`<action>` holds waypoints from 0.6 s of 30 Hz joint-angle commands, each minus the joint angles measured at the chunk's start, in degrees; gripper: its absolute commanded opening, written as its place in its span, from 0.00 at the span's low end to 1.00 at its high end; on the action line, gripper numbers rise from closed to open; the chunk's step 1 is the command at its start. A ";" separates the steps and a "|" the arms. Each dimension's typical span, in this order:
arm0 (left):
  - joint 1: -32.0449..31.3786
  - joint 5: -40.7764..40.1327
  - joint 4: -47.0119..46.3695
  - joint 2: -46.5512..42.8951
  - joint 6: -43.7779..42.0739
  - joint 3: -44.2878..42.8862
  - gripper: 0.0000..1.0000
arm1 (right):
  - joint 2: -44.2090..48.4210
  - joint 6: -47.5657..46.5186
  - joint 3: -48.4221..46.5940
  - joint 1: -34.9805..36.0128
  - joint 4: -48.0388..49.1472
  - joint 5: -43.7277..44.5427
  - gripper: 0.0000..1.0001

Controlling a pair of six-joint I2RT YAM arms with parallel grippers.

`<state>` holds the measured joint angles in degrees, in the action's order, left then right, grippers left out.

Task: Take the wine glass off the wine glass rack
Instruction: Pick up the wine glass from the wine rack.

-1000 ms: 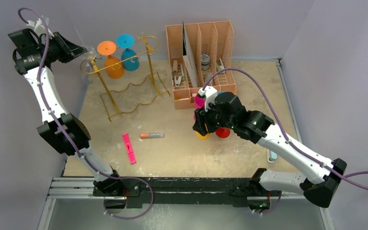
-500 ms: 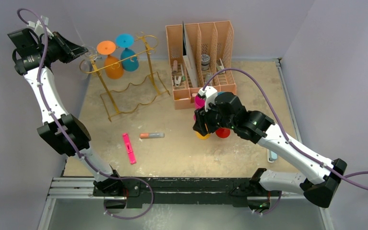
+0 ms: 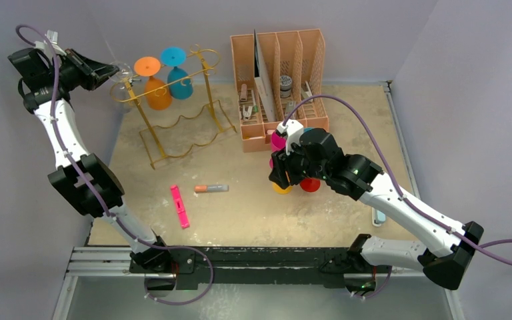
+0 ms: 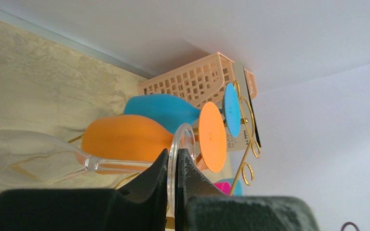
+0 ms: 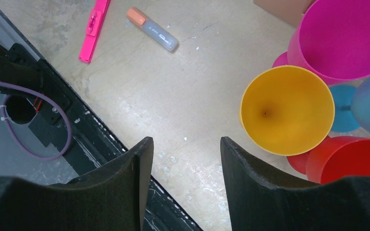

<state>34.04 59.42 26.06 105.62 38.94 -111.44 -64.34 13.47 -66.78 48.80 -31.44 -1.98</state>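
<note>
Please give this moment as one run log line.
left gripper: shut on clear wine glass foot | glass: near left end of wine glass rack | right gripper: open

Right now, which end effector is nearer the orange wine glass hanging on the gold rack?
Left. The left end effector clamps the foot of the clear wine glass, right beside the orange wine glass; the right end effector hangs open over coloured wine glasses across the table.

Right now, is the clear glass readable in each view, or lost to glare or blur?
Top external: the clear wine glass nearly vanishes against the pale background. Left wrist: its foot rim is sharp in the left pincer, bowl faint, see-through. Right wrist: not in view; yellow cup evenly lit, sharp.
</note>
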 commanded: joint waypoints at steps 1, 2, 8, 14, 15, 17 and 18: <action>1.32 3.93 -16.65 0.44 12.58 2.52 0.00 | 1.06 0.05 -1.42 0.07 -0.47 1.57 0.56; 1.29 4.28 -18.07 0.75 13.91 2.54 0.00 | 1.01 -0.01 -1.44 0.07 -0.42 1.53 0.56; 1.35 5.55 -25.42 1.34 20.05 3.58 0.00 | 0.71 0.01 -1.40 0.02 -0.04 1.28 0.56; 1.31 3.63 -30.04 0.91 21.55 5.81 0.00 | 0.75 -0.02 -1.33 0.07 -0.02 1.19 0.56; 1.30 3.22 -31.44 0.70 22.43 6.58 0.00 | 0.79 0.04 -1.33 0.02 -0.02 1.26 0.56; 1.29 2.38 -35.76 0.64 24.70 8.58 0.00 | 0.85 0.02 -1.33 0.07 -0.12 1.27 0.56; 1.29 1.78 -37.76 0.55 25.83 9.44 0.00 | 0.87 0.02 -1.33 0.07 -0.12 1.23 0.56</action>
<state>34.85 63.18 -0.82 107.50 59.86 -104.75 -64.34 13.47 -66.78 48.80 -31.44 -1.06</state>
